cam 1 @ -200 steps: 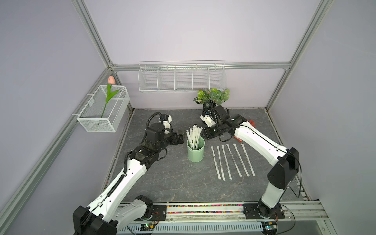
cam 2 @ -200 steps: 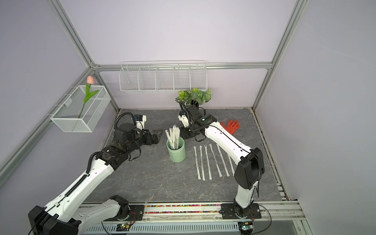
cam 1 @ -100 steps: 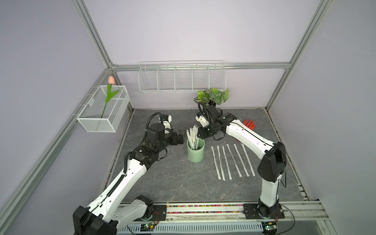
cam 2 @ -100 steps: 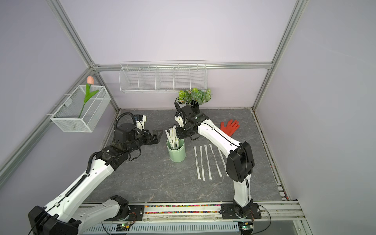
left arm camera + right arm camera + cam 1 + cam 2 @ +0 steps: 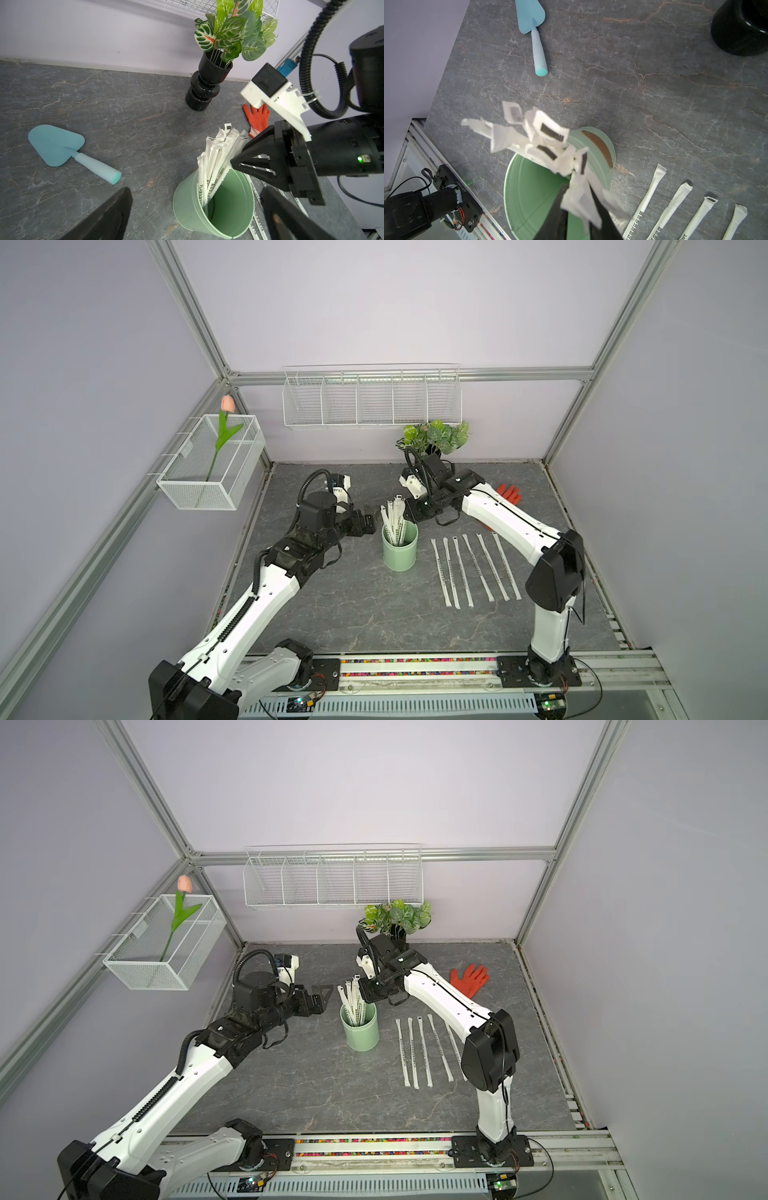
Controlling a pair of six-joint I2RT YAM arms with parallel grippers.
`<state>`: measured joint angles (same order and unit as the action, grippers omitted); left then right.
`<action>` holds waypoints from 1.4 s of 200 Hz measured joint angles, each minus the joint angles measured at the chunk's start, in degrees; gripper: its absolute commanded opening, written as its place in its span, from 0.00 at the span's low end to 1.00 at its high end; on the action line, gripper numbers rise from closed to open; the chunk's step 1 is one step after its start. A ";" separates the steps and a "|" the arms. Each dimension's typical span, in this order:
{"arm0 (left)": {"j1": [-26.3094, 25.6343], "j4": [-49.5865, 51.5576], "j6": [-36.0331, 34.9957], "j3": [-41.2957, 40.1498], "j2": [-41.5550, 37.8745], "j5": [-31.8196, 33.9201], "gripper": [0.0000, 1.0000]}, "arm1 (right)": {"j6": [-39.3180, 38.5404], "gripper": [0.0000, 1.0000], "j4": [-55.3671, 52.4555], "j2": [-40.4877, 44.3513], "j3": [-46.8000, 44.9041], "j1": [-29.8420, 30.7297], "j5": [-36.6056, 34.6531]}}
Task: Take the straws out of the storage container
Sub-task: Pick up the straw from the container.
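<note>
Right wrist view shows the right end effector clenching straws above the mint-green cup; left end effector released.

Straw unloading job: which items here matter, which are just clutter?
Job: straws in cup; mint-green cup; laid-out straws beside it.
Clutter: blue trowel; orange glove; black vase with plant; wire baskets; tulip.

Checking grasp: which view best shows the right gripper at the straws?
Right wrist: close up, the right gripper flanks the straws over the cup. Left wrist shows one side; both top views show it small.
</note>
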<state>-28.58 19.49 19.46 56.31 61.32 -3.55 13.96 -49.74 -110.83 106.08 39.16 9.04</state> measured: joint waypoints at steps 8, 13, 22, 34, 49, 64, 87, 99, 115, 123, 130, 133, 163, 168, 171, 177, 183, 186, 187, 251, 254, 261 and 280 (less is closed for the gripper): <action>0.00 -0.02 0.02 0.00 0.00 0.00 1.00 | 0.00 0.21 -0.02 0.00 0.00 0.00 0.00; 0.00 0.00 0.02 0.00 0.00 0.00 1.00 | 0.00 0.21 -0.07 0.00 0.00 0.00 0.02; 0.00 0.00 0.00 0.00 0.00 0.00 1.00 | 0.00 0.20 -0.20 -0.04 0.04 0.00 0.07; 0.00 -0.02 0.00 0.00 0.00 0.00 1.00 | 0.00 0.20 -0.48 -0.33 0.33 0.00 0.31; 0.00 0.00 0.00 0.00 0.00 0.00 1.00 | 0.00 0.19 -0.57 -1.01 0.85 0.00 0.52; 0.00 0.00 0.02 0.00 0.00 0.00 1.00 | -0.02 0.17 -0.61 -1.64 0.90 0.04 0.90; 0.00 -0.02 0.00 0.00 0.00 0.00 1.00 | -0.04 0.14 -0.79 -2.51 0.94 0.07 1.18; 0.00 -0.02 0.00 0.00 0.00 0.00 1.00 | 0.04 0.13 -0.94 -2.71 0.96 0.07 1.29; 0.00 -0.02 0.00 0.00 0.00 0.00 1.00 | -0.02 0.13 -1.38 -2.71 1.16 0.11 1.31; 0.00 -0.02 0.00 0.00 0.00 0.00 1.00 | -0.02 0.13 -1.53 -2.71 1.29 0.17 1.31; 0.00 -0.02 0.00 0.00 0.00 0.00 1.00 | -0.02 0.13 -1.70 -2.71 1.40 0.24 1.31; 0.00 -0.02 0.00 0.00 0.00 0.00 1.00 | -0.02 0.14 -1.79 -2.71 1.42 0.28 1.31; 0.00 -0.02 0.02 0.00 0.00 -0.37 1.00 | -0.24 0.12 -2.51 -2.56 1.51 0.90 1.29; 0.00 -0.02 0.02 0.00 -0.02 -0.42 1.00 | -0.31 0.12 -2.64 -2.51 1.51 1.01 1.27; 0.00 -0.02 0.02 0.00 0.00 -0.44 1.00 | -0.28 0.12 -2.73 -2.45 1.51 1.09 1.27; 0.00 -0.02 0.02 0.00 0.00 -0.46 1.00 | -0.35 0.11 -2.86 -2.32 1.51 1.14 1.25; 0.00 -0.02 0.02 0.00 0.00 -0.55 1.00 | -0.46 0.11 -2.97 -2.21 1.51 1.22 1.27; 0.00 -0.04 0.02 0.00 0.00 -0.59 1.00 | -0.46 0.11 -3.02 -2.21 1.51 1.25 1.27; 0.00 -0.02 0.02 0.00 0.00 -0.59 1.00 | -0.48 0.11 -3.04 -2.16 1.51 1.25 1.25; 0.00 -0.07 0.02 0.00 0.00 -0.83 1.00 | -1.01 0.11 -6.27 -1.57 2.29 1.46 0.22; 0.00 -0.07 0.02 0.00 0.00 -0.83 1.00 | -1.09 0.11 -6.38 -1.57 2.38 1.46 0.13; 0.00 -0.09 0.02 0.00 0.00 -0.83 1.00 | -1.18 0.11 -6.62 -1.57 2.60 1.46 -0.09; 0.00 -0.11 0.02 0.00 0.00 -0.85 1.00 | -1.57 0.11 -7.21 -1.57 2.95 1.46 -0.46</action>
<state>-28.58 19.38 19.49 56.31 61.32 -4.40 12.38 -56.95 -112.40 109.03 40.62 8.58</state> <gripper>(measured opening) 0.998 0.114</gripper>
